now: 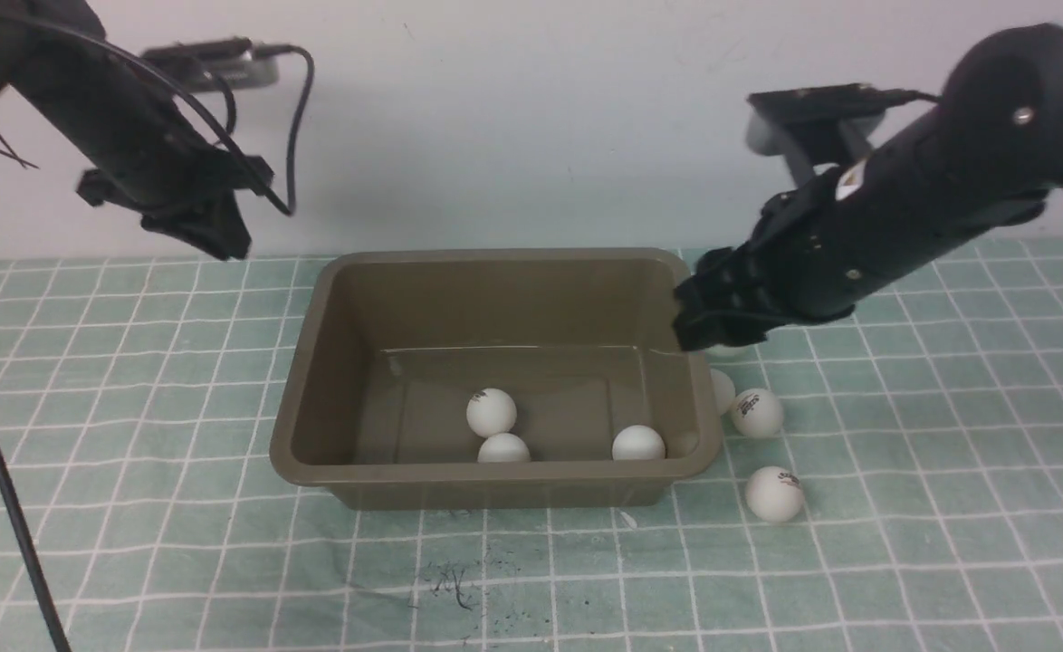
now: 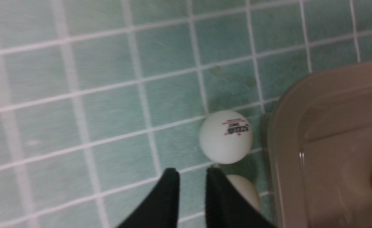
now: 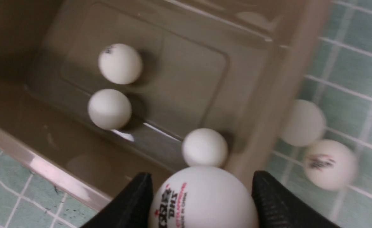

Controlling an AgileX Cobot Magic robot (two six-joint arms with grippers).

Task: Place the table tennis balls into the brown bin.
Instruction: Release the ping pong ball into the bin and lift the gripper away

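The brown bin (image 1: 332,362) stands mid-table with three table tennis balls on its floor (image 1: 492,412) (image 1: 503,448) (image 1: 638,444). My right gripper (image 1: 711,328) hangs over the bin's right rim, shut on a white logo-printed ball (image 3: 202,199). Three more balls lie on the mat right of the bin (image 1: 757,412) (image 1: 774,493) (image 1: 723,389), the last one half hidden by the rim. My left gripper (image 1: 215,237) is raised at the back left, its fingers (image 2: 170,190) close together with nothing between them. Below it, two balls (image 2: 226,136) (image 2: 247,193) rest against the bin's outer corner (image 2: 287,133).
A green mat with a white grid (image 1: 903,507) covers the table. A white wall runs behind. A black cable (image 1: 6,489) hangs down the left edge of the front view. Dark scuff marks (image 1: 450,580) sit on the mat before the bin.
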